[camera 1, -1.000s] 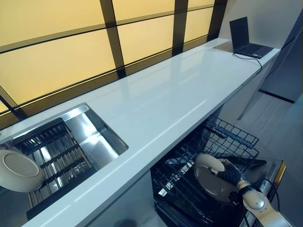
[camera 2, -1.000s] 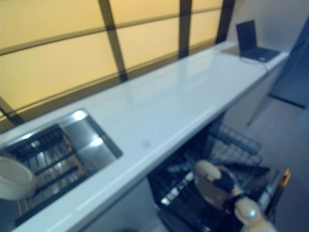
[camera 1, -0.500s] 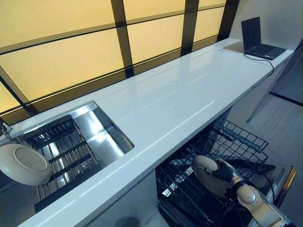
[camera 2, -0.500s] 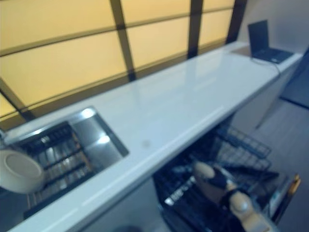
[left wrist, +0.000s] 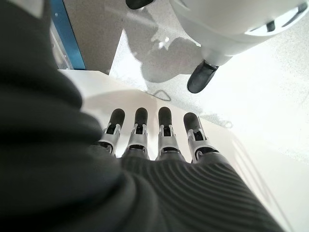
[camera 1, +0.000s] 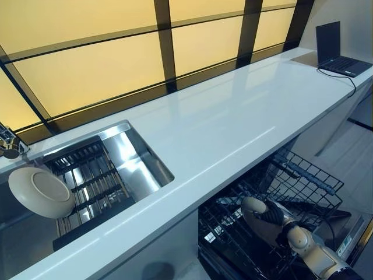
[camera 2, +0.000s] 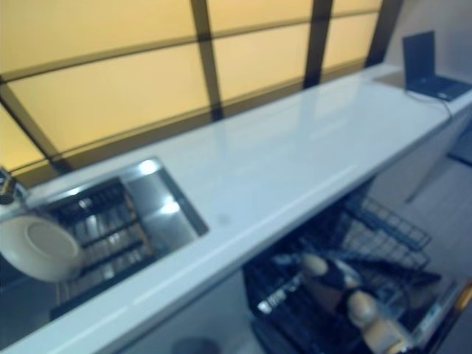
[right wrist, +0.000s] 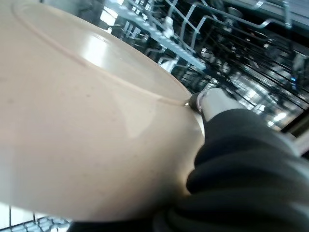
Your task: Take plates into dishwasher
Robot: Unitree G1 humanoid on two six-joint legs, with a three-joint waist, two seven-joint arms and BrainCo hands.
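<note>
My right hand [camera 1: 274, 214] is shut on a cream plate [camera 1: 252, 211] and holds it nearly on edge inside the black wire rack of the open dishwasher [camera 1: 303, 181], under the counter. In the right wrist view the plate [right wrist: 87, 121] fills the picture, with the hand's dark cover [right wrist: 236, 150] at its rim and the rack's wires behind it. A second cream plate [camera 1: 41, 192] leans on the rack in the steel sink [camera 1: 140, 166] at the left. My left hand [left wrist: 145, 137] shows only in its wrist view, with straight fingers and nothing in it.
The long white counter [camera 1: 233, 116] runs from the sink to a laptop [camera 1: 338, 55] at the far right end. The yellow window panels stand behind it. The dishwasher door [camera 1: 349, 233] hangs open towards the grey floor.
The camera has swung left, so the sink and its plate show more fully. My right hand stays in the rack and has turned its plate more on edge.
</note>
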